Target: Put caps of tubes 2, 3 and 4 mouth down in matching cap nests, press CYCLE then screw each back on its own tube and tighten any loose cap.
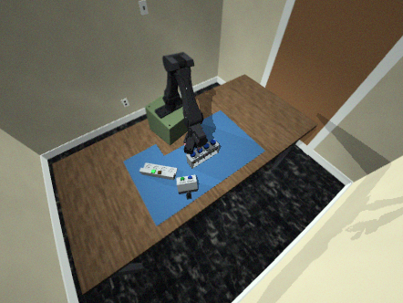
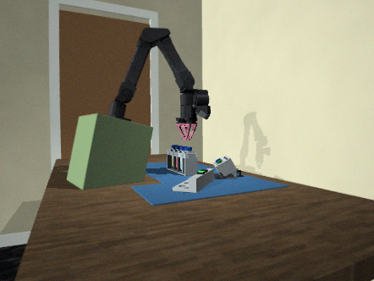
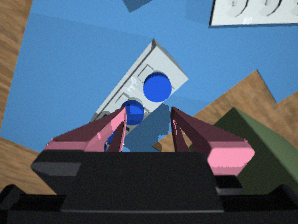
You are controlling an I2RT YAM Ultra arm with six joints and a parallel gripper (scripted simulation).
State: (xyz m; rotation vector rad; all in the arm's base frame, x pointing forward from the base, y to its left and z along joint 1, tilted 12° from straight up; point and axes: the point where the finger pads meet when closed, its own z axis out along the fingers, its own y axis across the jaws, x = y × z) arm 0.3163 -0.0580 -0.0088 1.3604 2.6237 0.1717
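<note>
My gripper [image 1: 189, 148] [image 2: 186, 135] [image 3: 148, 111] is open and holds nothing. It hangs a short way above the decapping station [image 1: 206, 158] [image 2: 189, 163] [image 3: 122, 92], over the end nearest the cap tray. The station's tubes carry blue caps [image 1: 206, 147] [image 2: 180, 148]. In the wrist view two caps show below the fingers: one [image 3: 133, 111] lies by the left fingertip and the other [image 3: 157, 86] lies further on. The white cap tray [image 1: 148, 169] [image 2: 189, 184] [image 3: 250, 16] lies on the blue mat [image 1: 150, 201] [image 2: 241, 186] [image 3: 60, 75]. A green light [image 1: 154, 172] [image 2: 202, 171] shows on the tray. The nests seen in the wrist view hold no cap.
A small white key box [image 1: 187, 184] [image 2: 227, 168] with a green and a blue key stands beyond the cap tray. The arm's green base block [image 1: 165, 124] [image 2: 107, 152] [image 3: 245, 131] stands behind the station. The wooden table [image 1: 91, 219] ends close to the mat's front edge.
</note>
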